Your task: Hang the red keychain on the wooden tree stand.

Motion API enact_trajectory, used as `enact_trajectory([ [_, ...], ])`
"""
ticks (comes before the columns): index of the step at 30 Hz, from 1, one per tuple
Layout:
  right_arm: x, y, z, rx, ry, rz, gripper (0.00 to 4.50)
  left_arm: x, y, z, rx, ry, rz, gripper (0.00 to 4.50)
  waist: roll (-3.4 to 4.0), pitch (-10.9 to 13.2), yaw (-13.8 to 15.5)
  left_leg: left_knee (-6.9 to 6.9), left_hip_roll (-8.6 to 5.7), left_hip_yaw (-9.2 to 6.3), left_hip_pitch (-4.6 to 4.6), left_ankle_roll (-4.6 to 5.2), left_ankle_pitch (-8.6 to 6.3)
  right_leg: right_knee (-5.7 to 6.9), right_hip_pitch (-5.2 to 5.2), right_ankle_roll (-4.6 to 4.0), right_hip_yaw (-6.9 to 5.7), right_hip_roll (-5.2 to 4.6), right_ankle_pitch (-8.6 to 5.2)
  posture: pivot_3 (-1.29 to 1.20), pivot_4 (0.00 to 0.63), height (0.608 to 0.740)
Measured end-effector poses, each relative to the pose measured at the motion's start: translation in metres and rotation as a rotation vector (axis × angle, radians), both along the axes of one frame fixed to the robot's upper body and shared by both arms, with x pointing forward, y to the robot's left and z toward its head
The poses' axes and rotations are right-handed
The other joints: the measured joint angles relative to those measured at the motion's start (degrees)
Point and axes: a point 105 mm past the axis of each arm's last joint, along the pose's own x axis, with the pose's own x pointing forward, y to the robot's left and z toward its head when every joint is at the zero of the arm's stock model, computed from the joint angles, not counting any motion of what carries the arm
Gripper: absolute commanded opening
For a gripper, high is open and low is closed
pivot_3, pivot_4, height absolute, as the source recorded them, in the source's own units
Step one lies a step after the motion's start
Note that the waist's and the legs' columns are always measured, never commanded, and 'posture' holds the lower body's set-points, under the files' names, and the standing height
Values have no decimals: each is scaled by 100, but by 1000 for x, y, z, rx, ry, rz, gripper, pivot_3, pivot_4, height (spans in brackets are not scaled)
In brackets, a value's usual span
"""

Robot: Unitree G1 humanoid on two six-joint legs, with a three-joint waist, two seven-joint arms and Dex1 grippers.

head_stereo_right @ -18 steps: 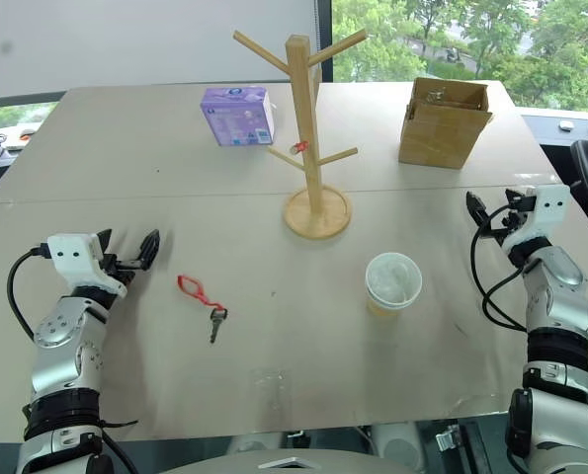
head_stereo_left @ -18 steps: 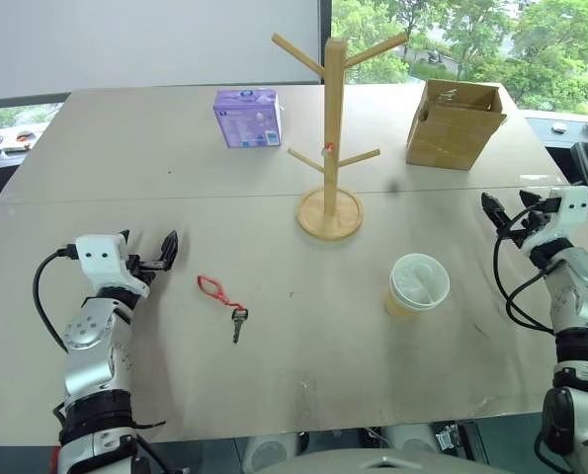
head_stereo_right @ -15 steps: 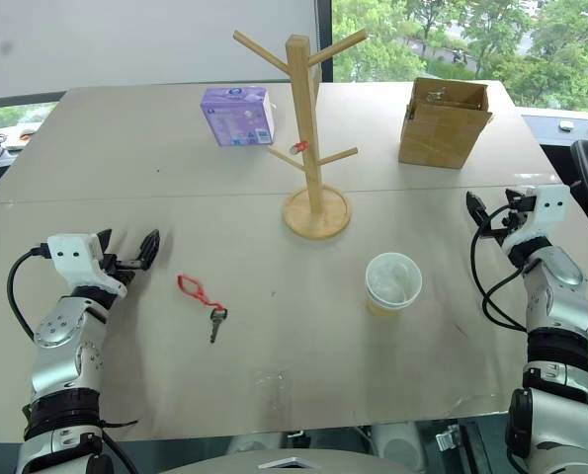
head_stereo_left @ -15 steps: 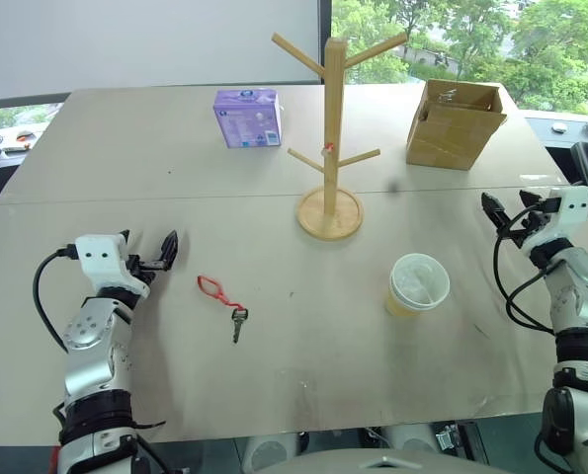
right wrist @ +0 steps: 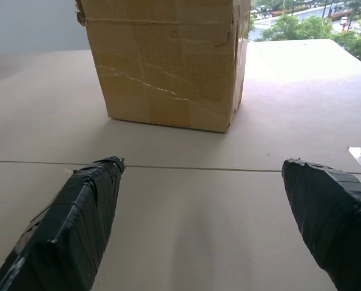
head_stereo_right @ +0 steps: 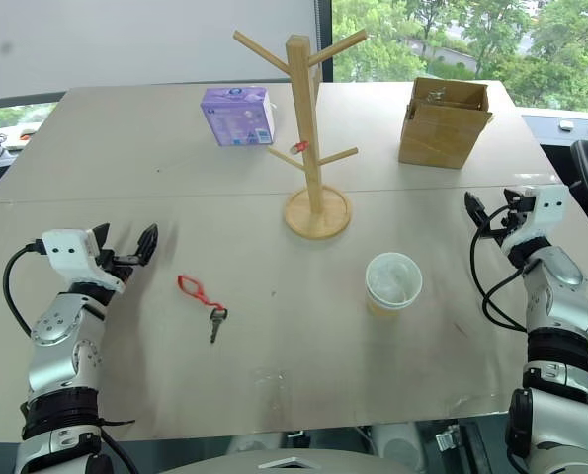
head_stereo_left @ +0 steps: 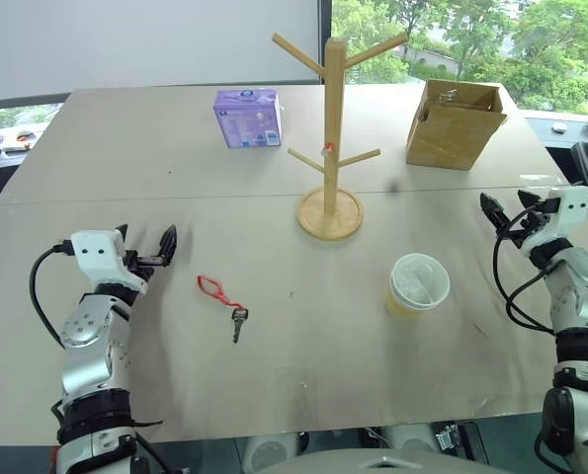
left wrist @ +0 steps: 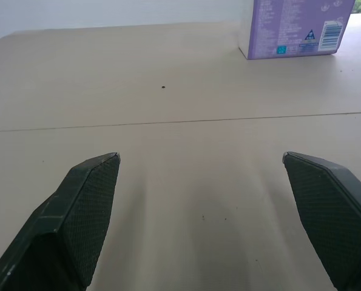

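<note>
On the table [head_stereo_left: 175, 375], on the robot's left of the stand [head_stereo_left: 331, 148] and nearer the robot than its round base, lies the keychain [head_stereo_left: 221, 296], flat and untouched. Its red loop points toward the left gripper [head_stereo_left: 145, 255], the short coil trails from it, and the small dark key sits at the end nearest the robot.

It looks light and floppy: thin loop, springy coil, a key that will likely dangle and swing once lifted. Lying so flat, it may slide rather than rise if pinched clumsily. The best hold is probably on the coil or where the coil meets the loop, so the loop stays free to slip over a peg.

Relative to the stand, the left gripper hovers farther to the left than the keychain and a little nearer the stand, close beside the red loop but apart from it. Its fingers [left wrist: 83, 200] are spread wide with nothing between them, aimed across the table toward the purple box [head_stereo_left: 247, 118].

The right gripper [head_stereo_left: 516, 209] sits well off on the stand's other side, beyond the cup [head_stereo_left: 418, 284], spread wide and empty, facing the cardboard box [head_stereo_left: 454, 123].
</note>
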Motion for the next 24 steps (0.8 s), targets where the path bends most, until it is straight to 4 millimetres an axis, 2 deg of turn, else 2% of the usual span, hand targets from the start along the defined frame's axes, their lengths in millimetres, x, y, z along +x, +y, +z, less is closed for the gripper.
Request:
enact_trajectory([
  [6,-4,-2,-5,-7,15,3,4500,0,-2,0,-13,-3,-19,4468,0,0,2,0,0,0,0,0,0,0,0,0,0,0,0,0,150,740],
  [9,-15,-4,-11,-57,33,63,4500,1,-7,6,-26,-21,-48,4468,0,0,23,0,-1,-2,-3,0,0,-3,0,0,-2,-1,0,0,150,740],
  [11,-30,-5,-13,-111,43,142,4500,1,-12,15,-28,-51,-80,4468,0,0,51,0,-2,-4,-4,1,-1,-5,2,0,-4,-3,0,0,150,740],
  [12,-47,-7,-15,-162,62,226,4500,2,-19,24,-37,-79,-115,4468,0,0,62,0,-3,-4,-5,2,-1,-5,2,1,-4,-5,0,0,150,740],
  [14,-57,-8,-17,-183,75,277,4500,2,-22,29,-42,-96,-135,4468,-2,-1,47,1,-1,-3,0,7,-4,-5,4,1,-2,-3,0,0,150,740],
  [16,-93,-8,-28,-274,148,450,4500,3,-43,39,-50,-117,-232,4468,0,0,84,0,-1,-11,2,24,-14,-7,10,1,-9,-1,-1,0,150,740],
  [18,-113,-6,-35,-314,187,552,4500,2,-56,44,-54,-125,-291,4468,0,0,62,1,-1,-8,7,25,-15,-6,11,1,-4,2,-1,0,150,740],
  [24,-149,21,-47,-384,184,823,4500,-5,-100,64,-87,-168,-508,4468,0,0,3,1,1,-12,10,24,-14,-3,12,1,-2,8,-1,0,150,740],
])
